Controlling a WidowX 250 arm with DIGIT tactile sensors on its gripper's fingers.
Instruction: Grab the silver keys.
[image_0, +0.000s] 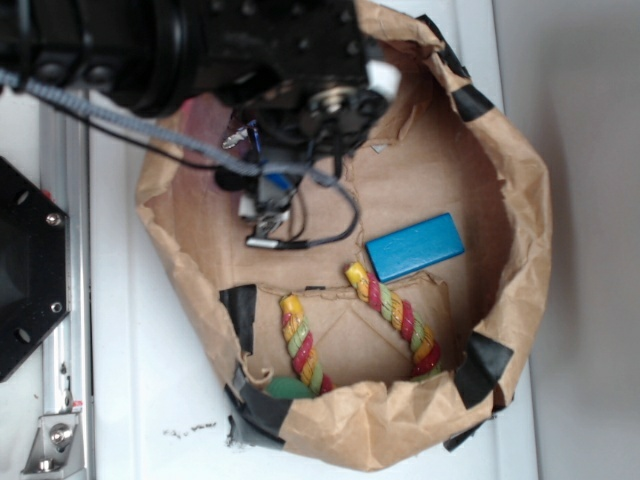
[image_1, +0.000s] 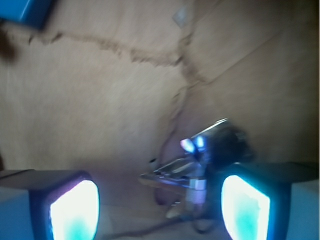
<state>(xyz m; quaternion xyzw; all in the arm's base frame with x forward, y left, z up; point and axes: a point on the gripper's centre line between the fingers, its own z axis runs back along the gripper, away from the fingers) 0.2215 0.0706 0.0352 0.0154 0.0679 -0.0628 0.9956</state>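
Your gripper (image_1: 160, 205) is down inside the brown paper basket (image_0: 520, 250), fingers spread wide with nothing pinched. In the wrist view the two glowing pads (image_1: 75, 212) sit at the bottom corners, and the silver keys (image_1: 192, 170) lie on the cardboard floor between them, closer to the right-hand pad and just short of touching it as far as the blur allows. From outside, the keys (image_0: 268, 215) show just below the arm. Beyond the fingers rests a blue block (image_0: 415, 246), and farther off a striped rope (image_0: 395, 318).
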